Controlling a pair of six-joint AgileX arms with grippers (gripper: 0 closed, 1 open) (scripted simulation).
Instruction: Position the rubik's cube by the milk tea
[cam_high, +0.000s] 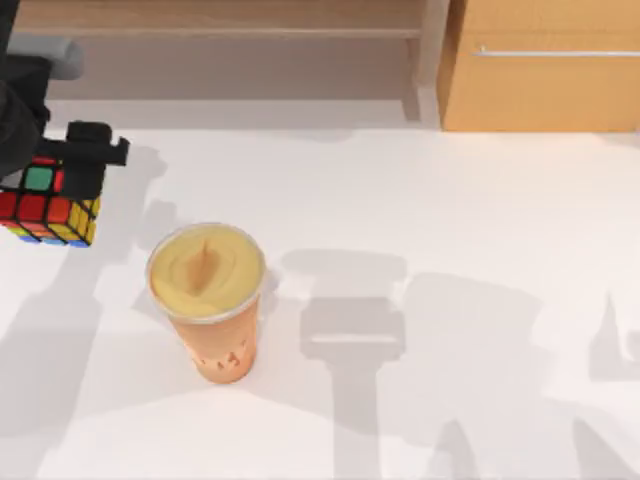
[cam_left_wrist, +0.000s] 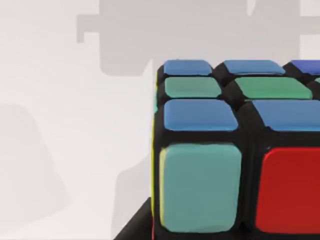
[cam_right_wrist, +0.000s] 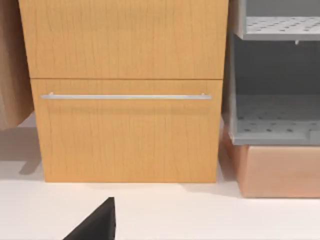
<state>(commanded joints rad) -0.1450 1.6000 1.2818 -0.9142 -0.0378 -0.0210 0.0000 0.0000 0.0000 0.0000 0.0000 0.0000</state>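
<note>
The white table (cam_high: 420, 200) takes up most of the top view, crossed by grey shadows of the arms. Along its far edge stands a wooden drawer unit (cam_high: 540, 65) on the right, with a metal bar handle (cam_right_wrist: 125, 96); the right wrist view faces this cabinet squarely, with grey perforated shelves (cam_right_wrist: 275, 120) beside it, which suggests the right arm is parked pointing at the far side and takes no part in the job. Whether its pincer is apart or together cannot be told.

The milk tea (cam_high: 207, 295) stands upright left of the table's centre, its creamy round top toward the camera and its tan body tapering to the base. It stands free, with bare table all around it, so there is room to set something down on any side.

At the far left edge, the left gripper (cam_high: 60, 180) is clamped on the rubik's cube (cam_high: 48, 205), its black fingers pressing in on its sides. The cube seems lifted off the table, judging by the gap below it in the left wrist view, where its blue, green, teal and red stickers fill the lower right. It hangs to the left of the cup and a little farther back, still apart from it. It is likely carried high so it can travel without scraping; the remaining work is a short move nearer, then a lowering beside the cup without knocking it.
</note>
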